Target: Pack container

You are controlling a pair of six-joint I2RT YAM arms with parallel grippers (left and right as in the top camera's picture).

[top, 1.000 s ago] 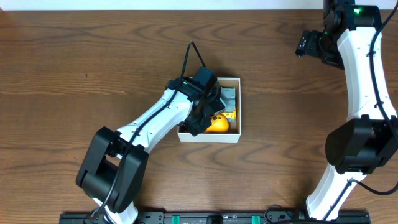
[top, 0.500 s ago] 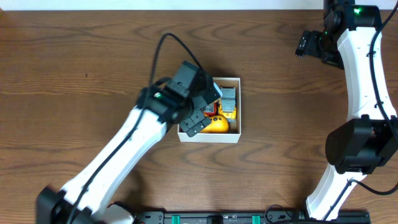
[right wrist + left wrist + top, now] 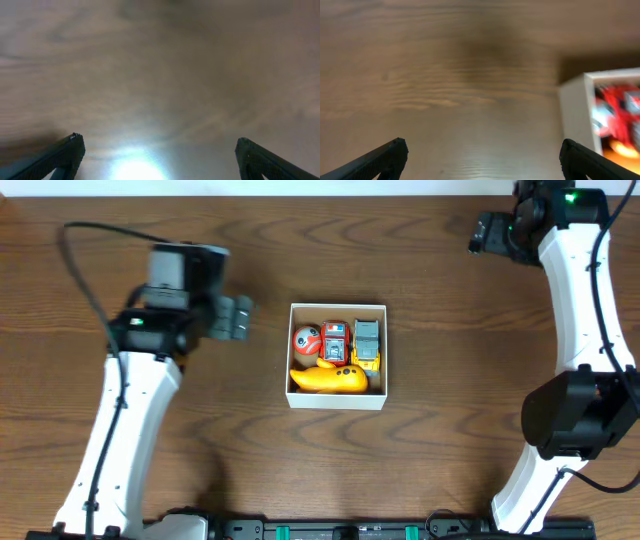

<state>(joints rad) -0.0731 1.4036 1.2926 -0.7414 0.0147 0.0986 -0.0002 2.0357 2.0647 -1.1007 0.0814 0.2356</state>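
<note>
The container point(image 3: 337, 401), a small white-walled box, stands mid-table. Inside lie a red-and-white ball point(image 3: 306, 339), a red toy car point(image 3: 335, 338), a grey-and-yellow toy car point(image 3: 368, 345) and a yellow toy point(image 3: 330, 380). My left gripper point(image 3: 238, 318) hovers left of the box, apart from it, open and empty. The left wrist view is blurred: its gripper point(image 3: 482, 150) spans bare wood, with the container's white wall point(image 3: 574, 116) and the red toy car point(image 3: 616, 116) at the right edge. My right gripper point(image 3: 484, 234) is at the far right back, open and empty over bare table point(image 3: 159, 145).
Brown wooden table point(image 3: 450, 330) all round the box. A bright glare spot point(image 3: 137, 170) lies on the wood under the right gripper. The right arm's white links point(image 3: 580, 300) run down the right side.
My left gripper was down in the container, nearly shut; it has opened, lifted out and swung left, away from the box. The yellow toy stays inside. The right arm barely moved.
</note>
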